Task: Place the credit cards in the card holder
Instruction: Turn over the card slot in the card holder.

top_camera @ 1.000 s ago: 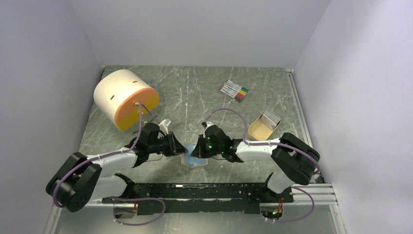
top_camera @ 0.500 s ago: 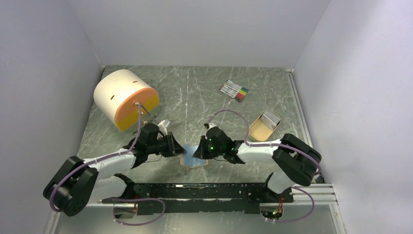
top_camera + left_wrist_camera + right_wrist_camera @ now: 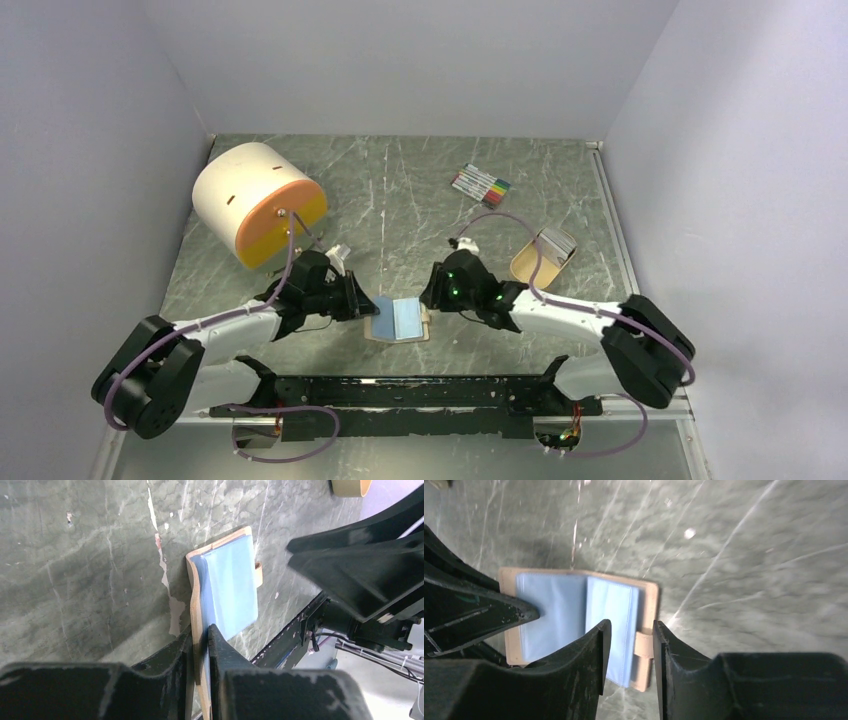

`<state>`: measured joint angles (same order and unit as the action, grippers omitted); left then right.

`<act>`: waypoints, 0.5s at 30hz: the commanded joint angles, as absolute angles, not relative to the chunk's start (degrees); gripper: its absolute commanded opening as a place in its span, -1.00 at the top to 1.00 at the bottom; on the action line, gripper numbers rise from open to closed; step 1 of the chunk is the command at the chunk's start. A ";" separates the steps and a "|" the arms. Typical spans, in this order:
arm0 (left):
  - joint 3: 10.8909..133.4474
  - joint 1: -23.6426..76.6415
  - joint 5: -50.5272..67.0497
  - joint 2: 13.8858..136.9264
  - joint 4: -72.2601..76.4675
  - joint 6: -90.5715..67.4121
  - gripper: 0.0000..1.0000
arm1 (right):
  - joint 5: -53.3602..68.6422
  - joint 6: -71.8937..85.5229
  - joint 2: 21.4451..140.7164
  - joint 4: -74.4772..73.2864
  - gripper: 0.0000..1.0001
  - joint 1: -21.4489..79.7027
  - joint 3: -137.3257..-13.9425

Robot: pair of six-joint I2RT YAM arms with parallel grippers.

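Observation:
The card holder (image 3: pixel 400 322) lies open on the marble table, tan covers down and pale blue sleeves (image 3: pixel 554 615) facing up. My left gripper (image 3: pixel 362 303) is shut on its left cover edge (image 3: pixel 196 605), one finger on each side of the tan board. My right gripper (image 3: pixel 432 296) hovers open just over the holder's right edge, its jaws apart above the snap tab (image 3: pixel 643 645) with nothing between them. The credit cards (image 3: pixel 556 241) sit as a whitish-grey stack in the tan tray (image 3: pixel 528 268) at the right.
A white and orange cylinder (image 3: pixel 258 200) lies at the back left. A bundle of coloured marker pens (image 3: pixel 481 185) rests at the back, right of centre. The black mounting rail (image 3: pixel 430 390) runs along the near edge. Grey walls close in three sides.
My right gripper has opened and drawn back to the right, off the holder. The holder now lies spread open with its blue sleeves showing. The left gripper keeps its hold.

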<state>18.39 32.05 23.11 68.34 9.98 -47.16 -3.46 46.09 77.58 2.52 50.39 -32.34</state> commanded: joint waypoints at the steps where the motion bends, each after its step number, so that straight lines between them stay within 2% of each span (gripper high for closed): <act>1: 20.58 32.07 21.77 68.47 8.26 -45.03 0.61 | -8.78 39.46 71.09 -2.45 0.14 46.41 -34.25; 6: 21.45 32.08 22.61 68.48 8.14 -44.92 0.54 | -8.97 26.03 67.88 -4.90 0.07 37.71 -38.24; 9: 21.98 32.06 23.42 68.92 7.67 -44.23 0.50 | -16.75 19.55 69.20 -9.50 0.07 34.18 -42.80; 15: 21.44 32.07 24.95 68.40 8.50 -43.53 0.48 | -24.95 2.12 71.79 -13.02 0.04 29.36 -48.32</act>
